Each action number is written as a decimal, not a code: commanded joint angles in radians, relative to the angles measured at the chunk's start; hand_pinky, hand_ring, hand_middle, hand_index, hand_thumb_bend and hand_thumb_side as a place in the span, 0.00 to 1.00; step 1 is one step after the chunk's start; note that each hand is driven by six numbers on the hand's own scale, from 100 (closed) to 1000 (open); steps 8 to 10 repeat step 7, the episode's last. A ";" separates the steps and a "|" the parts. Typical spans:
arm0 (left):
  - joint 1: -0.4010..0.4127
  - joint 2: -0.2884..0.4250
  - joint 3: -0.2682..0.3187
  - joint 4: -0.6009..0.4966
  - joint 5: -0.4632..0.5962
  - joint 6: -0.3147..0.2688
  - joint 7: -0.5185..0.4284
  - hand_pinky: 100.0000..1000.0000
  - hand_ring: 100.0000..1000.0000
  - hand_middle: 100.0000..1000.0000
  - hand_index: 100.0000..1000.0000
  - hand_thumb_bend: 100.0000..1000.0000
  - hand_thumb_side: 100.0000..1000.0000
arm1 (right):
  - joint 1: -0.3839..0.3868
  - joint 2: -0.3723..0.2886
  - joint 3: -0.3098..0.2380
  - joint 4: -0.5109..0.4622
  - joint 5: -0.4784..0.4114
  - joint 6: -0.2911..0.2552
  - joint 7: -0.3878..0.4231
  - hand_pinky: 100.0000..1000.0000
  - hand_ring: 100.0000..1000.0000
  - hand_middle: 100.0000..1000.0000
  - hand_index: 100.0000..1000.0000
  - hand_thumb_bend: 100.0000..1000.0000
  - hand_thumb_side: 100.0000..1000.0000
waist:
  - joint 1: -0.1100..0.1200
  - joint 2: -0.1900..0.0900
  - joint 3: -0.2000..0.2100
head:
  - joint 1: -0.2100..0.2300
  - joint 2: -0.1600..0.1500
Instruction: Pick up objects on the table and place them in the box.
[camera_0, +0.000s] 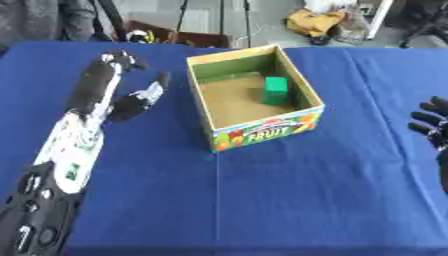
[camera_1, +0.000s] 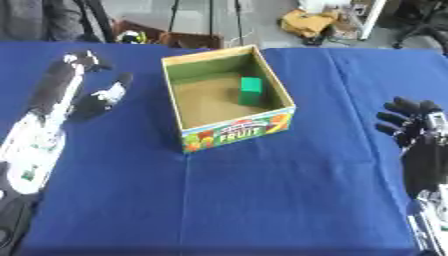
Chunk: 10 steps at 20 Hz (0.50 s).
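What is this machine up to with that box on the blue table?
It is putting things into the cardboard box marked FRUIT. A green block already lies inside, near the far right wall. Right now neither hand holds anything: the left hand is stretched out open over the blue tablecloth left of the box, and the right hand waits open at the right edge.

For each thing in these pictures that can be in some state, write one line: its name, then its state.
box: upright on the blue table, open at the top.
green block: inside the box, standing near its far right wall.
left hand: left of the box, fingers bent, holding nothing.
right hand: near the table's right edge, fingers up and relaxed, holding nothing.
blue table: covered by a cloth.
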 joint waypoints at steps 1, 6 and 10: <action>0.009 0.023 0.013 -0.085 0.053 0.051 -0.016 0.63 0.59 0.55 0.62 0.57 0.90 | -0.007 -0.027 -0.011 -0.011 0.004 -0.002 -0.004 0.72 0.73 0.70 0.80 0.00 1.00 | 0.001 -0.014 0.000 | -0.003 0.002; 0.044 0.104 0.039 -0.120 0.609 0.081 -0.023 0.62 0.58 0.55 0.62 0.58 0.92 | -0.008 -0.028 -0.011 -0.011 0.005 -0.002 -0.004 0.72 0.73 0.70 0.80 0.00 1.00 | 0.001 -0.013 0.003 | -0.004 -0.002; 0.050 0.131 0.046 -0.114 0.770 0.076 -0.022 0.62 0.58 0.55 0.62 0.58 0.93 | -0.008 -0.028 -0.011 -0.011 0.005 -0.002 -0.004 0.72 0.73 0.70 0.80 0.00 1.00 | 0.001 -0.012 0.003 | -0.006 -0.002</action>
